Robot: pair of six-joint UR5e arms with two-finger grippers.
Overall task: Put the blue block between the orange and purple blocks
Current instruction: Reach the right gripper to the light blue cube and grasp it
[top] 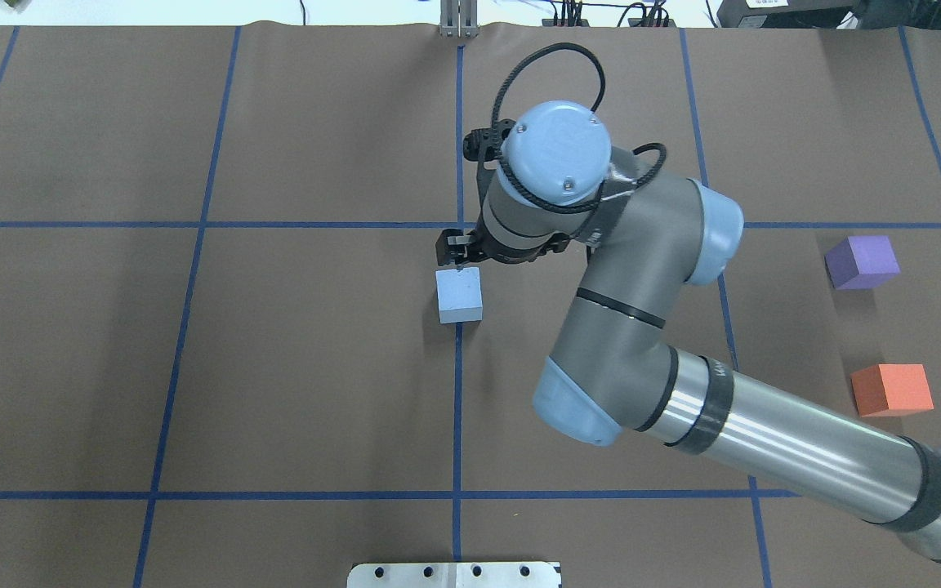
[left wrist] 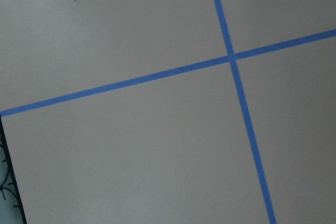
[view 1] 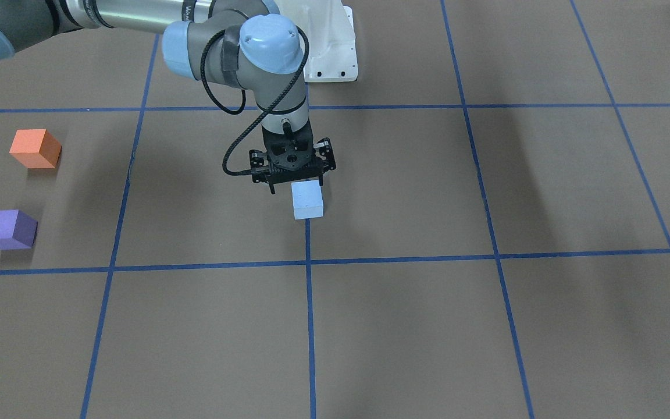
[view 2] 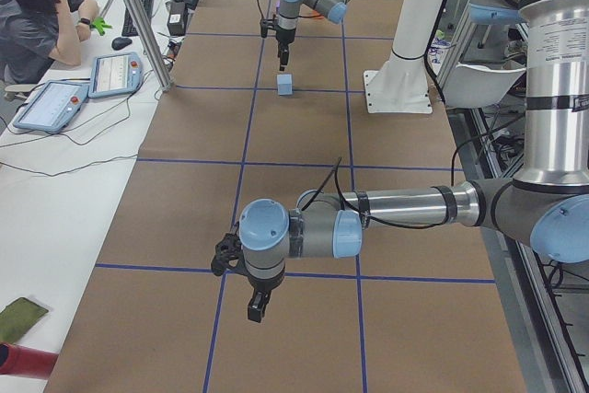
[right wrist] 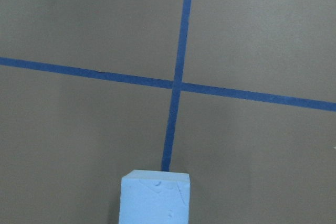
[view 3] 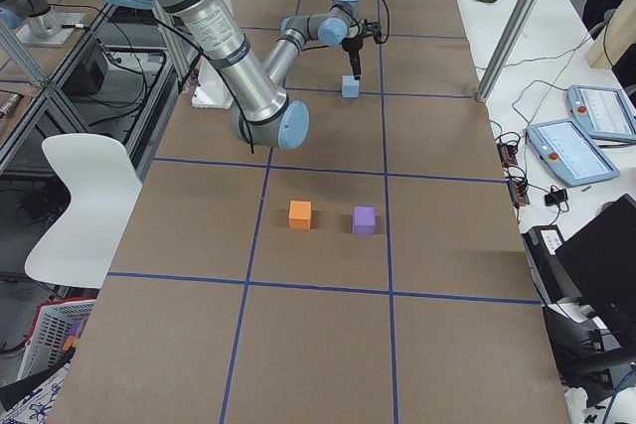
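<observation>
The light blue block (view 1: 307, 199) sits on the brown table at its middle, on a blue tape line; it also shows in the overhead view (top: 459, 295) and at the bottom of the right wrist view (right wrist: 154, 198). My right gripper (view 1: 296, 187) is open and empty, pointing down just above the block and slightly to its far side. The orange block (view 1: 35, 148) and the purple block (view 1: 7, 229) stand apart with a gap between them, far off on my right side. My left gripper (view 2: 256, 306) shows only in the exterior left view, low over bare table; I cannot tell whether it is open or shut.
Blue tape lines (top: 457, 408) divide the brown table into squares. A white mounting base (view 1: 332, 52) stands at the robot's edge. An operator (view 2: 37, 16) sits beyond the far side with tablets (view 2: 115, 74). A white chair (view 3: 79, 206) stands off the table.
</observation>
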